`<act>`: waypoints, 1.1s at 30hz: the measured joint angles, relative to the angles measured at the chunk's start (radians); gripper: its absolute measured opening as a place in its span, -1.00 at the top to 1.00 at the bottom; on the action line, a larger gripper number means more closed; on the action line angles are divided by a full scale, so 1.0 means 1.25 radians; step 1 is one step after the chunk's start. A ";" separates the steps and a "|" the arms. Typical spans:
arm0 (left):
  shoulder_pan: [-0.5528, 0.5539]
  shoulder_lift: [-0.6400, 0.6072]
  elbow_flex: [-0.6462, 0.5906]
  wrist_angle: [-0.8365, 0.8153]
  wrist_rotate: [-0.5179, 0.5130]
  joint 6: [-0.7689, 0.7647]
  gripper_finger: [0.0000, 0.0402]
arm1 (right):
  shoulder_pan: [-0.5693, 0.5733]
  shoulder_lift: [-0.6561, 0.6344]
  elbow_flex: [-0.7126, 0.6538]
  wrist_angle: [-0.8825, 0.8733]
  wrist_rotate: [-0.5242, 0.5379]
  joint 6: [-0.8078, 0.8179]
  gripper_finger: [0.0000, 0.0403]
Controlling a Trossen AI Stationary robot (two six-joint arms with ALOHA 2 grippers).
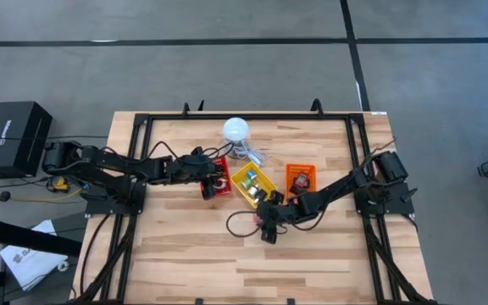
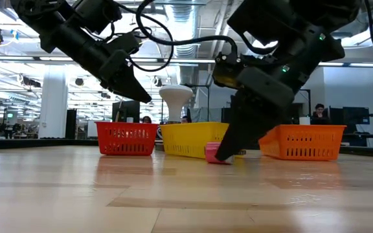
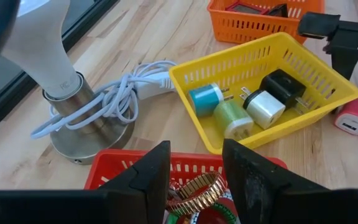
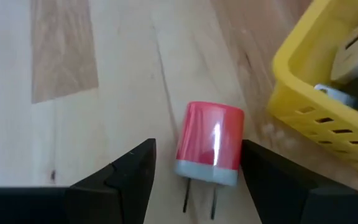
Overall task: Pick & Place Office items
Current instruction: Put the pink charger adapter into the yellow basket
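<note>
A small red charger plug (image 4: 210,143) lies on its side on the wooden table, just in front of the yellow tray (image 4: 316,93). My right gripper (image 4: 197,152) is low over it and open, one finger on each side of the plug with a gap only to the left one. It shows pink (image 2: 214,154) in the low view, partly behind a finger of my right gripper (image 2: 228,150). My left gripper (image 3: 194,155) hangs open and empty above the red tray (image 3: 120,165), where a gold-coloured ring band (image 3: 197,186) lies.
The yellow tray (image 3: 241,50) holds blue (image 3: 205,98), green (image 3: 232,117), white (image 3: 265,109) and black (image 3: 283,87) chargers. The orange tray (image 1: 300,178) stands to its right. A white lamp-like cylinder (image 1: 236,130) with a coiled cable (image 3: 114,99) stands behind the trays. The near half of the table (image 1: 252,263) is bare wood.
</note>
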 joint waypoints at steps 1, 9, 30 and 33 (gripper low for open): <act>0.000 0.000 0.000 0.000 0.000 0.000 0.30 | 0.000 0.000 0.000 0.001 0.003 0.000 -0.11; 0.000 0.000 0.000 0.000 0.000 0.000 0.30 | -0.002 0.000 0.000 0.012 0.006 0.000 -0.07; 0.000 0.000 0.000 0.000 0.000 0.000 0.30 | -0.001 -0.008 0.032 0.003 -0.145 -0.059 0.29; 0.000 0.000 0.000 0.000 0.000 0.000 0.30 | -0.001 -0.012 0.078 -0.001 -0.154 -0.119 0.34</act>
